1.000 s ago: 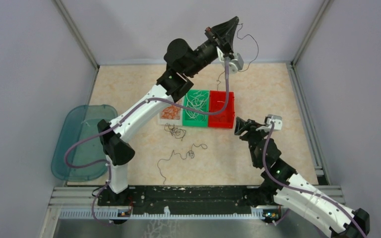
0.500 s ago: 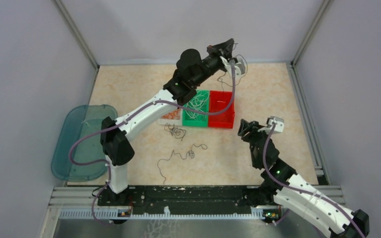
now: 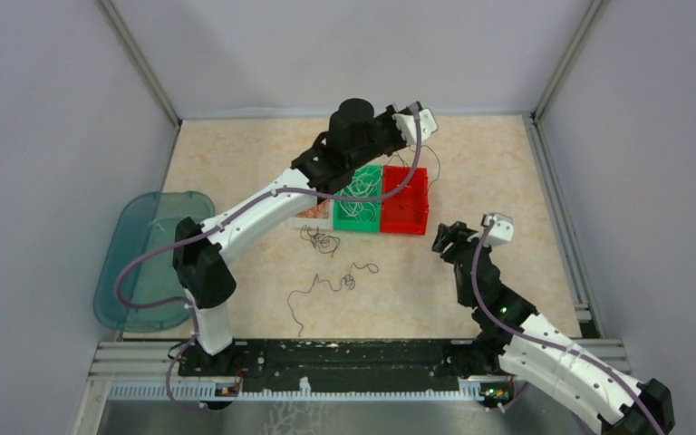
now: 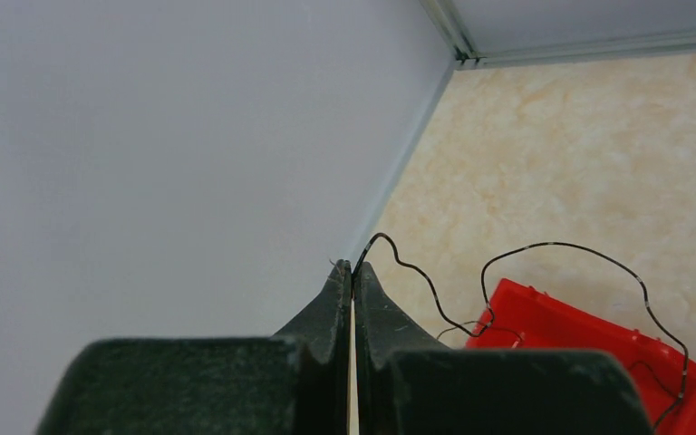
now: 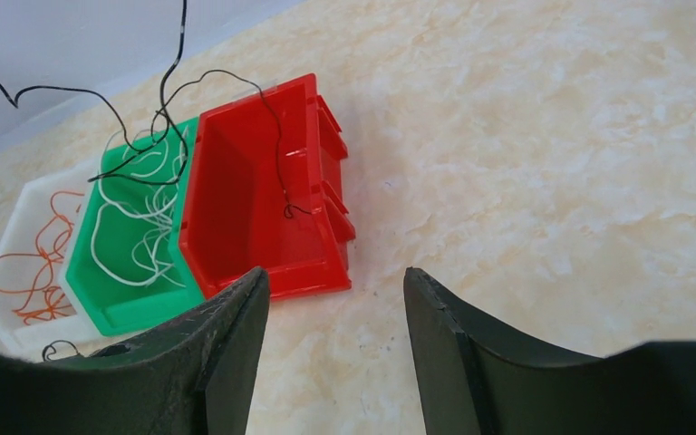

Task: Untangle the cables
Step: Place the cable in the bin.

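The pale marbled tabletop (image 3: 236, 163) fills the middle of the overhead view, walled in grey on three sides. A teal tray (image 3: 109, 290) lies at its left edge. The left arm (image 3: 254, 213) stretches from the lower left up to the top centre, above the bins. The right arm (image 3: 507, 313) is folded low at the lower right, its wrist pointing toward the bins.

Three bins stand side by side in a row just above centre: a red bin (image 3: 405, 213) on the right, a green bin (image 3: 356, 201) in the middle and a white bin (image 3: 313, 210) on the left.

The left tool (image 4: 353, 272) is pinched tight on a black cable (image 4: 553, 246), which rises from the fingertips, loops through the air and drapes across the red bin. The right tool (image 5: 335, 272) stands moderately wide with nothing between its fingers, hovering over bare tabletop near the red bin.

White cables (image 5: 136, 236) lie curled in the green bin, and orange cables (image 5: 32, 272) in the white bin. Loose black cables (image 3: 326, 283) sprawl on the tabletop below the bins, with a small tangle (image 3: 322, 240) just under the white bin.
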You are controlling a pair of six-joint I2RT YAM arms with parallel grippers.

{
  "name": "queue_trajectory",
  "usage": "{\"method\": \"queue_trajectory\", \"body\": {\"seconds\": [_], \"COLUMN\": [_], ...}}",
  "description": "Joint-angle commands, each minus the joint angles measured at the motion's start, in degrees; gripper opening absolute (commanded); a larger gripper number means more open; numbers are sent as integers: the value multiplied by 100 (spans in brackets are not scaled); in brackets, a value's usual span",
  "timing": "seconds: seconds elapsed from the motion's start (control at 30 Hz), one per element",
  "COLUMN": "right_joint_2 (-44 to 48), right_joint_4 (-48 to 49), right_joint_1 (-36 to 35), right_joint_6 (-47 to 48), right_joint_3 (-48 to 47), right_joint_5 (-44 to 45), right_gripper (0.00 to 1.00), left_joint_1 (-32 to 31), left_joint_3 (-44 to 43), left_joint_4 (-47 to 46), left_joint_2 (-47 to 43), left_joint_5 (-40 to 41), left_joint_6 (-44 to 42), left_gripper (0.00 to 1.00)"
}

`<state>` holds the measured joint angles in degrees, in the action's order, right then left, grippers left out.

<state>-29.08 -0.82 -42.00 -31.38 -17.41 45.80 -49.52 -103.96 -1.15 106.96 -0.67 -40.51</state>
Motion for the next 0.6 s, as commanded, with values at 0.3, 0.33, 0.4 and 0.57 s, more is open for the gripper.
{"method": "queue_trajectory", "body": {"seconds": [0.3,0.33,0.4,0.57], "right_joint_2": [-186,-170,-115,-29], "right_joint_4": [66,53,53,39], "right_joint_1": [132,135,141,173], "right_joint_6": [-259,-273,-285,-330], "right_joint_3": [-310,-314,-305,-297], "right_joint_5": [-126,-124,-116,-93], "right_gripper": [57,57,57,57], "left_joint_1": [-30,-38,-49,-67], "left_joint_3": [-253,-314,-425,-601], "left_joint_4": [816,919,1063,1232], "left_joint_2": [-199,-186,-143,-72], "left_joint_5": [-698,-779,-866,-1003], "left_joint_6": [1898,2026,2222,2766], "left_gripper": [0,0,0,0]}}
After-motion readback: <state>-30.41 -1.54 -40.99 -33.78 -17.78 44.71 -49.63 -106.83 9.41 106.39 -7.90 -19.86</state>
